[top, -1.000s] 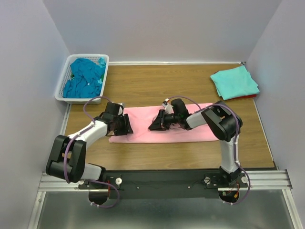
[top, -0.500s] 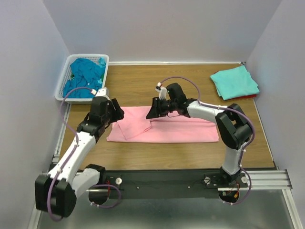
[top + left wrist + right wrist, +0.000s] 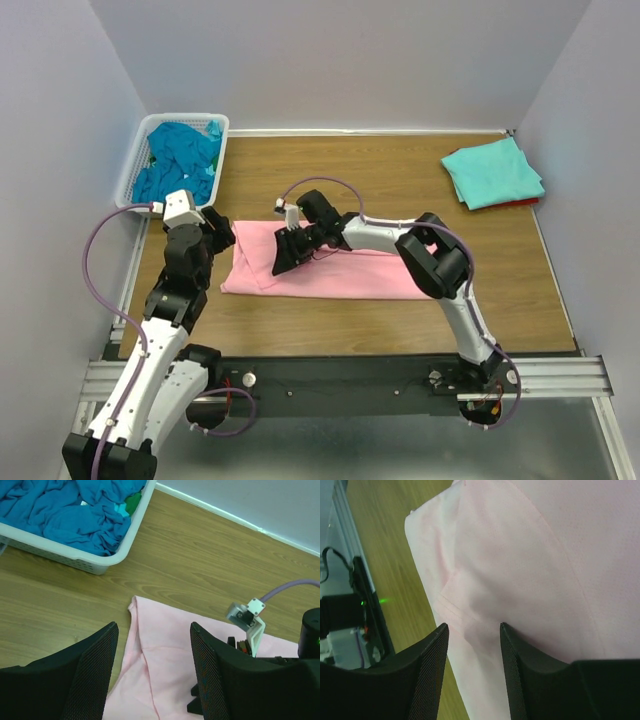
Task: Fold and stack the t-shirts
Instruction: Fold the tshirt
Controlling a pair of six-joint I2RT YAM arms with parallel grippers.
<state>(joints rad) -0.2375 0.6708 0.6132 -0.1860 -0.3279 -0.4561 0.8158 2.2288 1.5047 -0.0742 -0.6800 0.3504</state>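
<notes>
We see the left arm rising from its base at the near left corner and bending forward. Its left tool is held high and nearly level, just left of the left end of the light pink t-shirt, with clear air between them in the wrist view. The right arm reaches from the near right corner across the tabletop, its elbow over the shirt's right half. Its forearm runs along the shirt's far edge to the right tool, which sits low over the shirt's left part.

The pink shirt is soft, matte fabric folded into a long band lying left to right across the middle of the wood-grain tabletop. At its left end a flap is doubled over, leaving a slanted crease, and the right wrist view shows a stitched hem on that flap. To the far left stands a white plastic lattice basket heaped with crumpled teal-blue t-shirts. At the far right corner lies a folded light aqua t-shirt with a sliver of red t-shirt showing under it.

The left tool has its dark, mesh-textured fingers spread wide, with nothing between them. The right tool also stands apart, more narrowly, close above the pink cloth. We see the fabric lying flat in the gap, not pinched.
</notes>
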